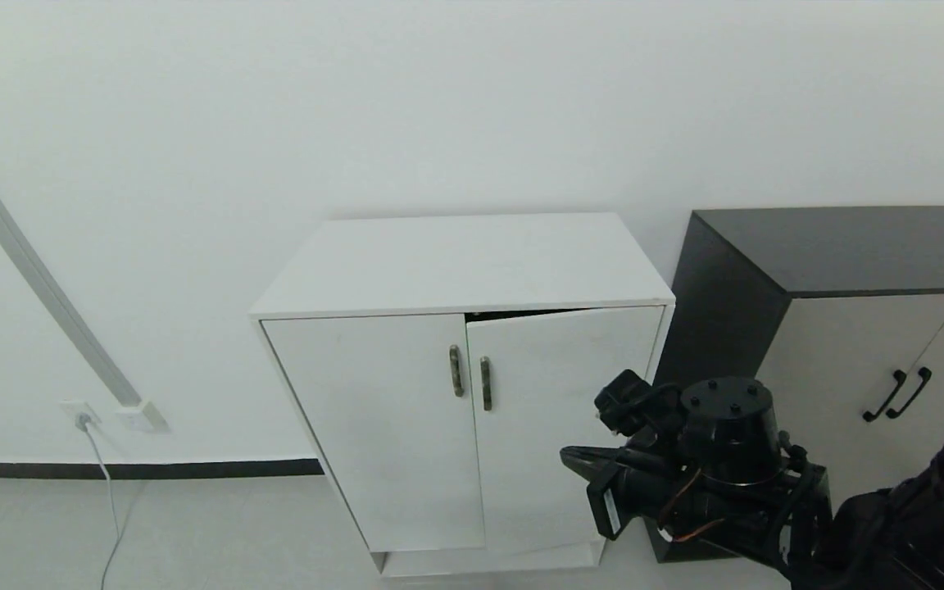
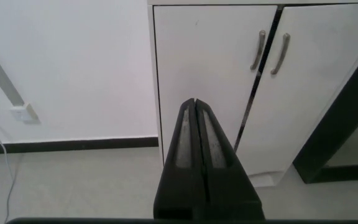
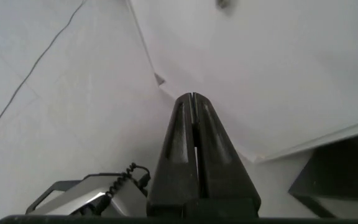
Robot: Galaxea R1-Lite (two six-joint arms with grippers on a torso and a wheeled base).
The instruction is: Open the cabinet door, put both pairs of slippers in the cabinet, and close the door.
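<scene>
The right gripper (image 3: pixel 193 96) has its two dark fingers pressed together, holding nothing; it sits low in front of the white cabinet's right-hand door (image 1: pixel 562 369), close to the door's bottom corner, though I cannot tell whether it touches. That door stands slightly ajar, with a dark gap along its top edge, while the left-hand door (image 1: pixel 374 410) sits flush. The bronze bar handles (image 1: pixel 486 383) meet at the middle seam, well above the gripper. The left gripper (image 2: pixel 195 101), also clenched and empty, hangs back, pointing at the cabinet front. Closed fingers at a door face suit a push, so I judge this to be the closing. The push should land on the free edge near the seam, square to the panel and slow, since a push near the hinge side gives little leverage. A black-topped cabinet (image 1: pixel 849 246) stands just beside, so the elbow should stay clear of it.
</scene>
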